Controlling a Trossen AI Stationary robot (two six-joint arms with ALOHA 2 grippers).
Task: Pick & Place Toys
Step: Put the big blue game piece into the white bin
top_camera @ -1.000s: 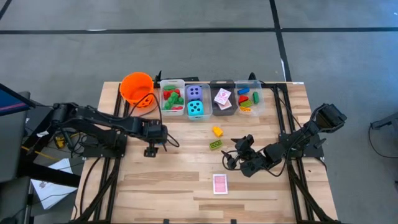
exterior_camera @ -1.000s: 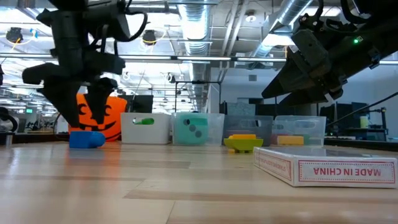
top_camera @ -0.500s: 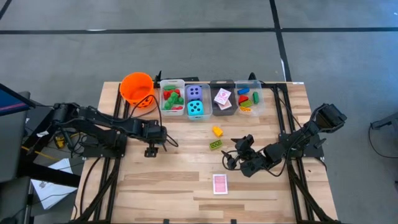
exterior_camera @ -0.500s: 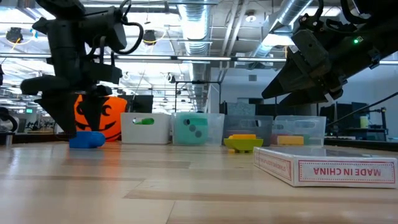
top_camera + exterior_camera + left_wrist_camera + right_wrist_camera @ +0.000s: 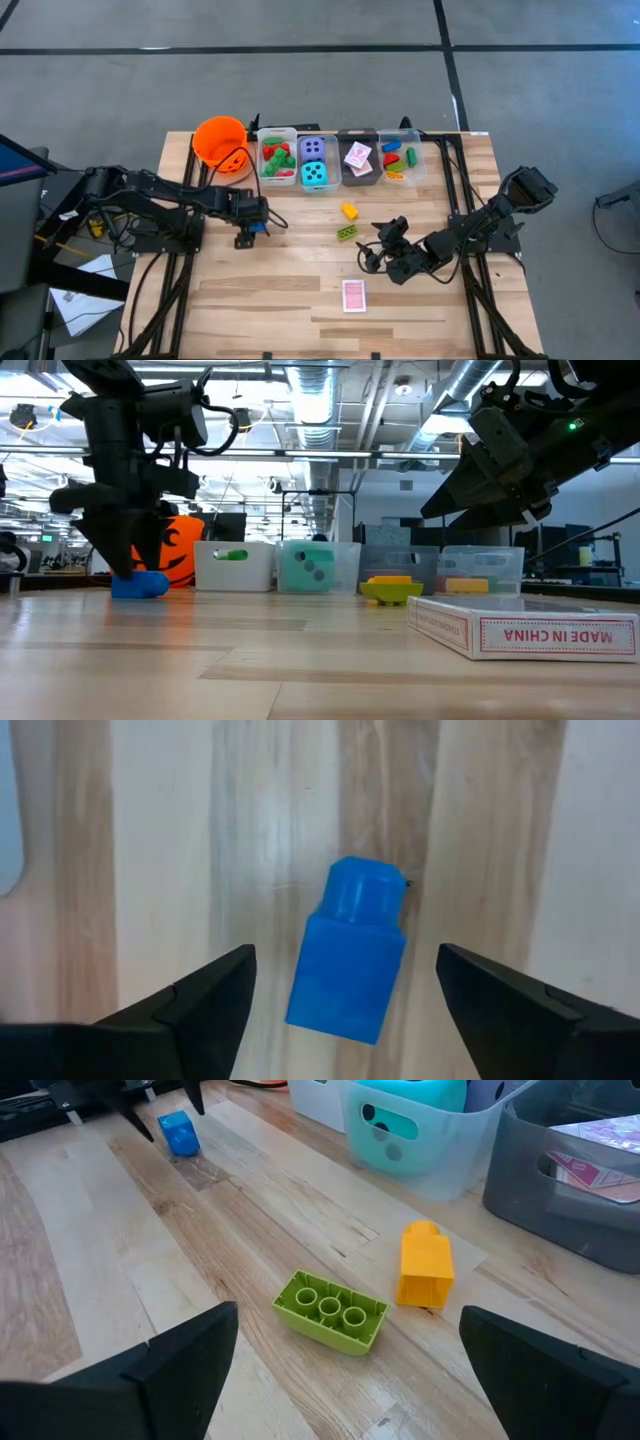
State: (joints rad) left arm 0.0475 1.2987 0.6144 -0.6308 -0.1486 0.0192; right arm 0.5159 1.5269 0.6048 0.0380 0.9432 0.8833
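a small blue brick [image 5: 352, 952] is lying on the desk [image 5: 300, 290] left of centre in the high view, between the left gripper's [image 5: 345, 995] spread fingers, untouched. the right gripper [image 5: 372, 250] is waiting right of centre, fingers spread, facing the green brick [image 5: 330, 1311] and yellow brick [image 5: 424, 1264].

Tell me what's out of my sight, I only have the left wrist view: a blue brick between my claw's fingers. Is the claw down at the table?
Observer: Low view shows the left claw right above the blue brick, fingers open on either side of it.
Operator: What's behind it?
Observer: An orange bucket, at the left end of a row of bins.
Operator: Other loose toys?
Observer: A yellow brick, a green brick and a pack of cards, all near the open right claw.
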